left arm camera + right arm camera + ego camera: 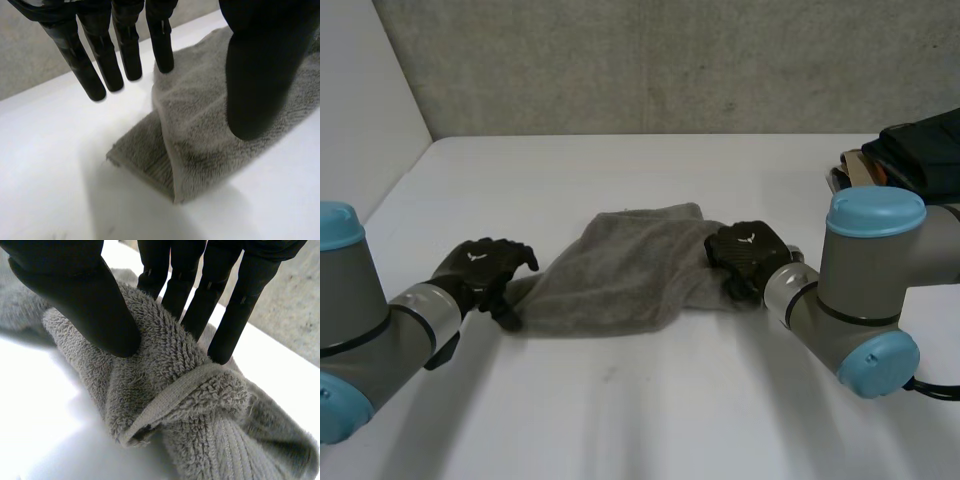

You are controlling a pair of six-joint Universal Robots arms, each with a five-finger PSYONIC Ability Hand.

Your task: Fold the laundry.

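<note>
Right hand (pixel 75 295) pinches towel (pixel 620 270) end, thumb against fingers; left hand (pixel 260 75), fingers straight and spread, straddles other end, presumably to stretch it flat.

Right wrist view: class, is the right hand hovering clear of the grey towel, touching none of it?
No, the right hand pinches a bunched fold of the towel between its thumb and fingers.
</note>
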